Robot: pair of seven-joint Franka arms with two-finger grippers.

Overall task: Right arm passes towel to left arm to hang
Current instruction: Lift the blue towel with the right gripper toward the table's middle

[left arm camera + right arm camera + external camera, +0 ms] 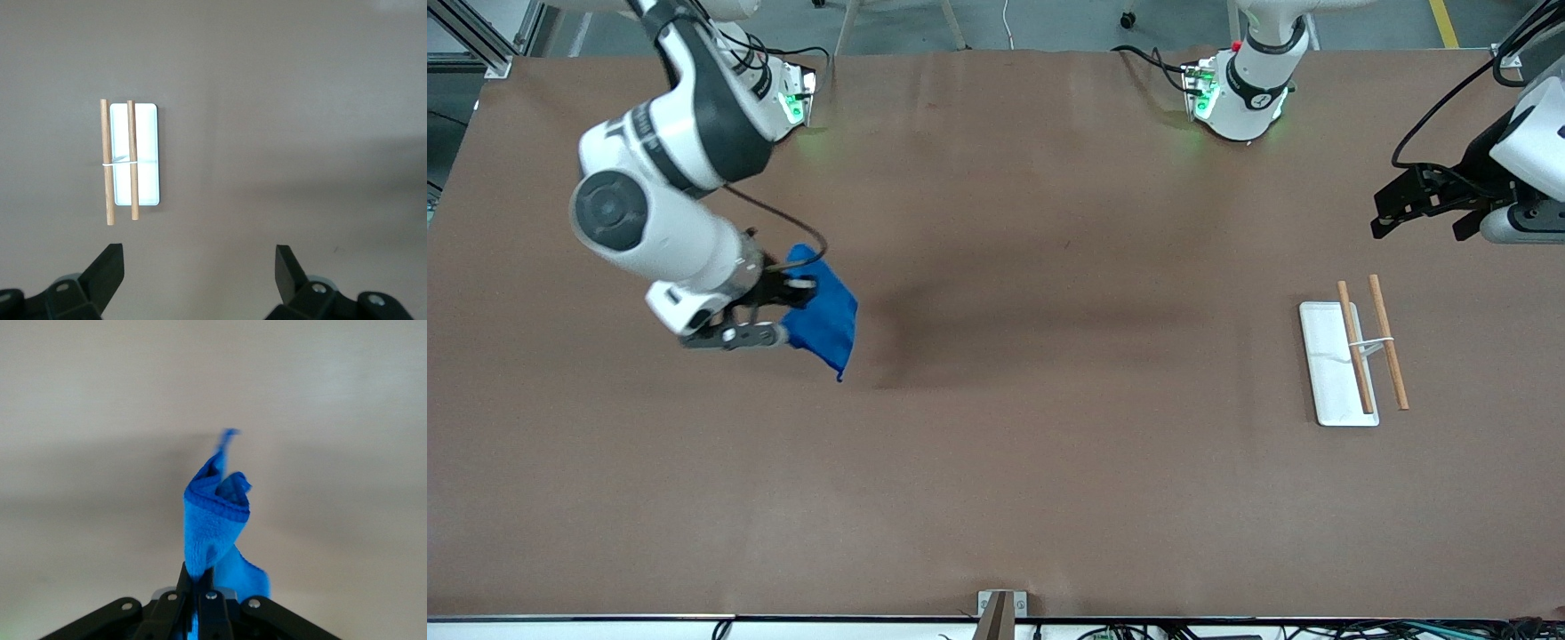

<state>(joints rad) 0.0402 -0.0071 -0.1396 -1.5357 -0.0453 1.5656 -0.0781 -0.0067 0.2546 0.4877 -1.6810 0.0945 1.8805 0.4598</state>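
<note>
Your right gripper is up in the air over the right arm's end of the table, and its fingers are pinched tight on the towel. You can see the pinch best in the right wrist view: the two fingers meet on a bunched edge of the towel, and the cloth stands out from the fingertips in a loose folded cone with its darker hem showing. In the front view the towel hangs from the gripper in a blue sheet with one corner pointing down, clear of the table. Your left gripper waits over the left arm's end of the table, with its fingers spread wide and nothing between them. The left gripper looks straight down at bare table with the towel rack close by. The towel rack has a flat white base and stands near the left gripper and well apart from the towel. Two wooden rods run side by side along it, one over the base and one just off its edge; in the left wrist view a thin white band crosses both rods at their middle.
</note>
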